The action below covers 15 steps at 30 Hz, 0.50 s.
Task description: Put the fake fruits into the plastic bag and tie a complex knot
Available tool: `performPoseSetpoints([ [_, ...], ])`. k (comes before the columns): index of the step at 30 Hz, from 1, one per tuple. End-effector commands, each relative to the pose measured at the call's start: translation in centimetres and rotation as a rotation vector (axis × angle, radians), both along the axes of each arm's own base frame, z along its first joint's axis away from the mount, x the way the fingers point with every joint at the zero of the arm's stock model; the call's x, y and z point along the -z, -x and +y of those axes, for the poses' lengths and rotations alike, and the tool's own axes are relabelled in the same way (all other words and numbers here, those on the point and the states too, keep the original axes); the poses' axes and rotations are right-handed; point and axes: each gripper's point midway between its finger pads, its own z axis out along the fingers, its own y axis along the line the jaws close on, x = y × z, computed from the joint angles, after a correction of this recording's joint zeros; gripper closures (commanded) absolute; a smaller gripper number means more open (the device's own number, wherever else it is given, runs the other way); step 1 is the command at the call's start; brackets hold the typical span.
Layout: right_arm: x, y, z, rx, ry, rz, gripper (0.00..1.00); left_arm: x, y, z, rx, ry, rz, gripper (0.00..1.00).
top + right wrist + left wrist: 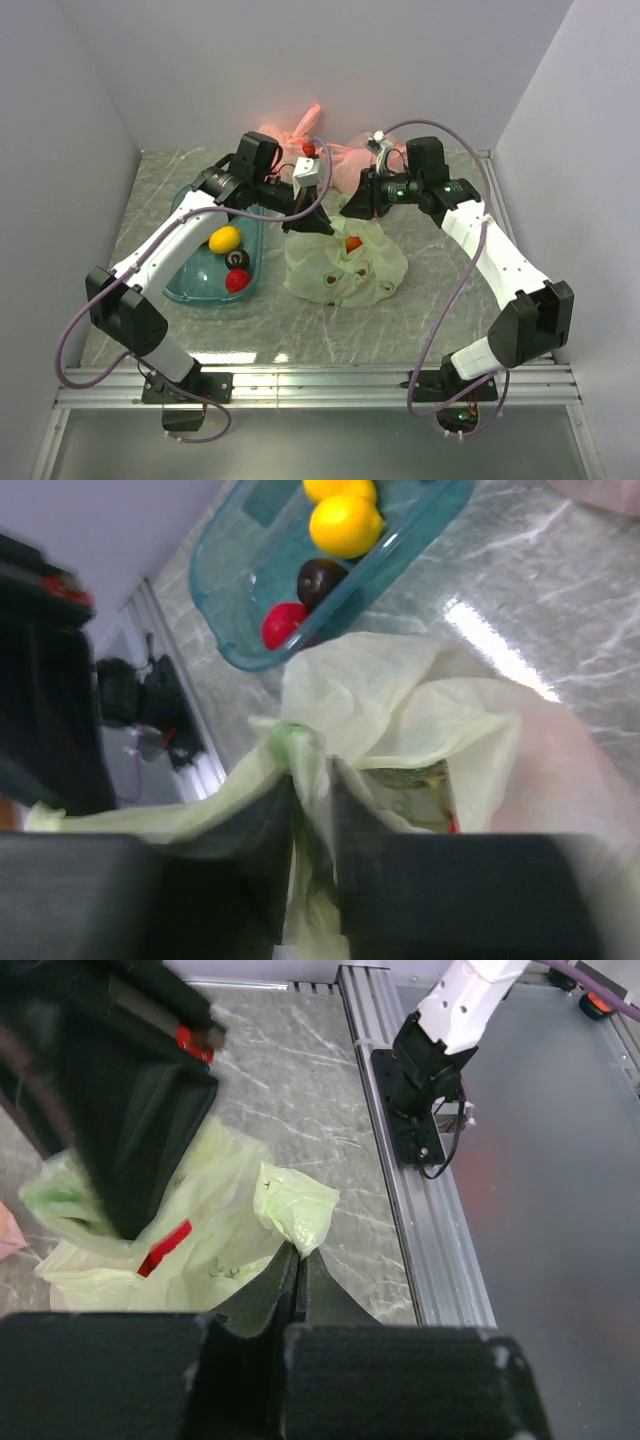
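Note:
The pale green plastic bag [345,268] lies crumpled at mid-table, an orange fruit [353,242] showing in its mouth. My left gripper [298,1252] is shut on a bunched tip of one bag handle [292,1205]. My right gripper [313,770] is slightly open around another strand of the bag, just below a small green knot [290,738]. From above, both grippers, left [306,221] and right [352,203], meet over the bag's far edge. A yellow lemon [345,525], a dark purple fruit [320,578] and a red fruit [283,625] lie in the tray.
A teal plastic tray [185,290] sits left of the bag, under the left arm. Two salmon-pink bags [300,135] rest against the back wall. An aluminium rail [400,1160] borders the table's near edge.

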Motion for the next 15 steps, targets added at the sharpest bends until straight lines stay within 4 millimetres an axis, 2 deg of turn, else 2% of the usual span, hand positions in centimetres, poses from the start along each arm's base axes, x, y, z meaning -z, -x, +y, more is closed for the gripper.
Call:
performPoseSetpoints([
  [1, -4.1, -1.0, -0.4, -0.009, -0.014, -0.166, 0.58, -2.1, -0.2, 0.2, 0.004, 0.058, -0.04, 1.0],
  [2, -4.3, -1.0, -1.0, -0.005, -0.001, -0.175, 0.48, -2.4, -0.3, 0.4, -0.004, 0.066, -0.04, 1.0],
  [3, -4.6, -1.2, -2.4, 0.025, 0.009, -0.183, 0.27, -2.5, -0.3, 0.6, -0.008, 0.075, -0.042, 1.0],
  [4, -4.6, -1.1, -3.3, 0.045, 0.008, -0.181, 0.2, -2.7, -0.2, 0.8, -0.02, 0.083, -0.038, 1.0],
  [5, -5.6, -0.7, -4.2, 0.062, -0.001, -0.208, 0.12, -2.8, -0.4, 1.0, -0.03, 0.088, -0.039, 1.0],
  [6, -5.7, -0.5, -4.9, 0.067, 0.009, -0.241, 0.08, -2.9, -0.4, 1.3, -0.036, 0.09, -0.037, 1.0],
  [7, -5.2, -0.7, -6.3, 0.108, 0.02, -0.244, 0.08, -2.9, -0.3, 1.4, -0.037, 0.092, -0.034, 1.0],
  [8, -6.2, 0.2, -7.0, 0.123, 0.02, -0.294, 0.07, -2.8, -0.5, 1.6, -0.045, 0.089, -0.028, 1.0],
  [9, -6.4, 0.1, -7.7, 0.149, 0.027, -0.34, 0.07, -2.9, -0.6, 1.7, -0.048, 0.092, -0.023, 1.0],
  [10, -4.6, 0.3, -8.4, 0.174, 0.046, -0.328, 0.06, -2.8, -0.6, 1.9, -0.052, 0.09, -0.003, 1.0],
  [15, -1.7, 2.3, -8.5, 0.133, 0.046, -0.475, 0.05, -2.8, -1.0, 2.2, -0.065, 0.098, 0.024, 1.0],
])
